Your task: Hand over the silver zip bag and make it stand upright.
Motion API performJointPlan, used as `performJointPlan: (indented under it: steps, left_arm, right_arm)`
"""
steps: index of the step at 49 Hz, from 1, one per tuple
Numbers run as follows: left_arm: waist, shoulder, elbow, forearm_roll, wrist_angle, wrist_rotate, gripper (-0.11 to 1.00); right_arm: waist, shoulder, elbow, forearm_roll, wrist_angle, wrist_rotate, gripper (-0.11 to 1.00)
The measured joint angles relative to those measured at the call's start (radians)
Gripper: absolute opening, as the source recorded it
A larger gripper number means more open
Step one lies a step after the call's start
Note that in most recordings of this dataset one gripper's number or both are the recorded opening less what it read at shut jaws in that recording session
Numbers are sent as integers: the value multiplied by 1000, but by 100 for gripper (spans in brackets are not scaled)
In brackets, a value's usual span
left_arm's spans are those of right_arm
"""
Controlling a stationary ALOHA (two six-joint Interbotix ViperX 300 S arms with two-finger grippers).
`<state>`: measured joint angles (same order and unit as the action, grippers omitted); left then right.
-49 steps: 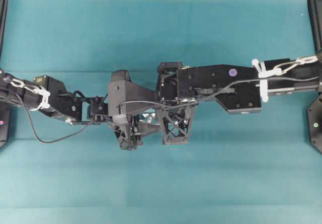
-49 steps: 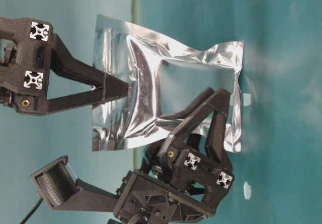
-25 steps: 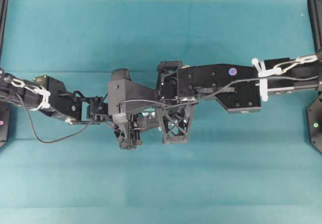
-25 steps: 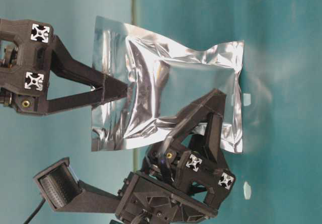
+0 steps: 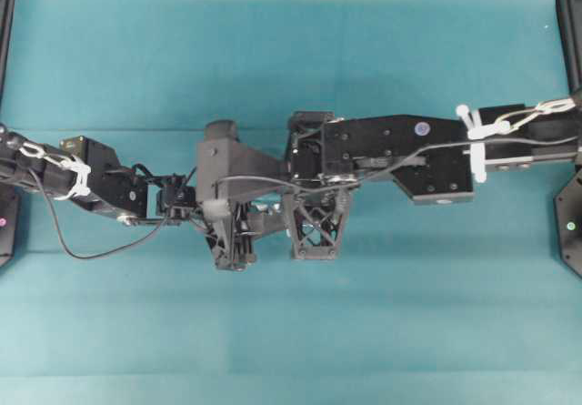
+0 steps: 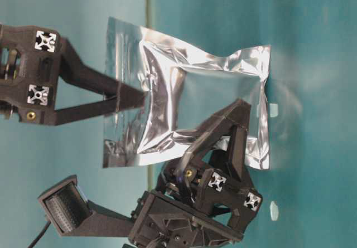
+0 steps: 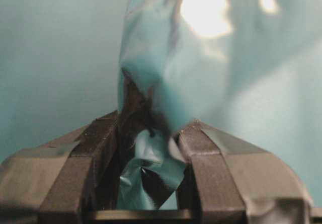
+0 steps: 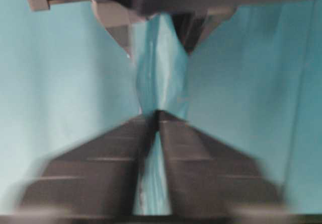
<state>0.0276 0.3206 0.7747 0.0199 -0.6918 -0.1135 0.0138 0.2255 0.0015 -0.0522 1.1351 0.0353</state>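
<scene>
Here the table-level view lies on its side, with the teal worktop running down the right. The bag stands on edge, its wide crinkled face to the camera. One short edge seems to meet the worktop and the other points away from it. The right hand comes in from the left, its two fingers converging to a point on the bag's free end, tips together on the foil. The left hand reaches up from the bottom of the picture and is clamped on the bag's lower side, near the end by the worktop. A small white scrap lies on the worktop, apart from the bag.

From overhead, the two arms meet at the middle of the worktop. The left hand and right hand are just beside each other, and their black frames hide nearly all of the bag.

The left wrist view shows the left hand closed on crumpled foil, which fills the gap between its fingers. The bag rises above them, mirroring the teal.

The right wrist view is blurred. The right hand has its tips nearly touching, with the thin bag pinched between them. The left hand grips the bag at the far end.
</scene>
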Motion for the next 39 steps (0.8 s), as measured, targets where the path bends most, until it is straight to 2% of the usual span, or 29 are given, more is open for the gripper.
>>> performJointPlan:
  steps: [5,9,15,26,34,39]
  left_arm:
    - [0,0,2,0,14,2,30]
    - [0,0,2,0,18,2,30]
    - [0,0,2,0,21,2,30]
    - [0,0,2,0,21,3,30]
    - [-2,0,5,0,23,3,30]
    - [-3,-2,8,0,23,8,29]
  right_arm:
    - [-2,-26,29,2,-21,21,79]
    - [-3,-58,55,2,-41,29,91]
    - [0,-123,94,2,-60,55,88]
    - [18,-302,210,0,-97,175,88]
    - [46,-430,330,0,-176,236,88]
    - [64,-514,431,0,-268,275,88]
